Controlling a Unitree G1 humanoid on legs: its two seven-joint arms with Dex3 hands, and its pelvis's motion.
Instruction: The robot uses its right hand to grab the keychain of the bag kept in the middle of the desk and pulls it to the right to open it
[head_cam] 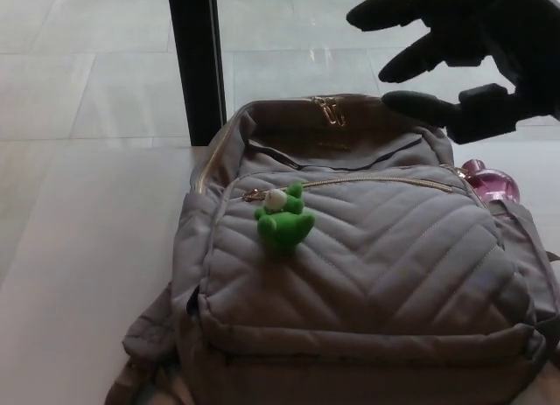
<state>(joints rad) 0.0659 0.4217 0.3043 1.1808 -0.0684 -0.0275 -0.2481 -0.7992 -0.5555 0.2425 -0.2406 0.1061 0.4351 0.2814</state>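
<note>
Our right robot hand (472, 59) floats above the grey bag (359, 274), fingers spread, holding nothing.

We see the bag lying in the middle of the pale counter (79, 247), its top pointing to the far edge. A green frog keychain (283, 219) hangs on the gold zipper (350, 183) at the left end of the front pocket, and the pocket is zipped shut. Our right robot hand is up near the far right corner, well apart from the keychain. A shiny pink thing (488, 181) peeks out by the bag's right side. We cannot see our left robot hand.
</note>
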